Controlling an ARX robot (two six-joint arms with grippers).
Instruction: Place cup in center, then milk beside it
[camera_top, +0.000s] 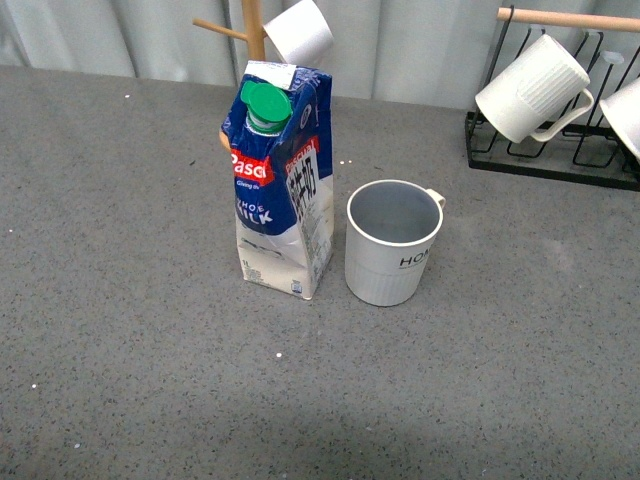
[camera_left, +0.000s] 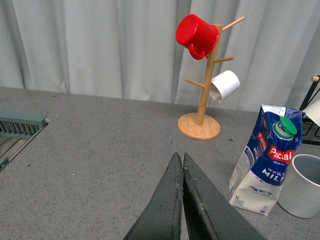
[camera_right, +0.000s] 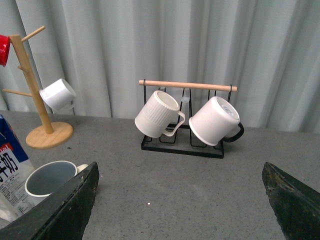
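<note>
The cup (camera_top: 392, 243), an off-white mug with dark lettering and a grey-blue inside, stands upright at mid-table. Its handle points toward the back right. Close on its left stands the milk (camera_top: 280, 180), a blue-and-white carton with a green cap, a narrow gap between them. Neither arm shows in the front view. In the left wrist view my left gripper (camera_left: 179, 156) is shut on nothing, short of the milk (camera_left: 267, 159) and the cup (camera_left: 302, 186). My right gripper (camera_right: 180, 167) is open and empty over bare table, with the cup (camera_right: 50, 178) and the milk (camera_right: 11, 175) beside one finger.
A wooden mug tree (camera_left: 202, 120) stands at the back with a red cup (camera_left: 196, 35) and a plain white cup (camera_left: 224, 85). A black wire rack (camera_right: 183, 145) at the back right holds a ribbed white mug (camera_right: 157, 114) and another white mug (camera_right: 216, 121). A grey-green tray edge (camera_left: 20, 125) lies far left.
</note>
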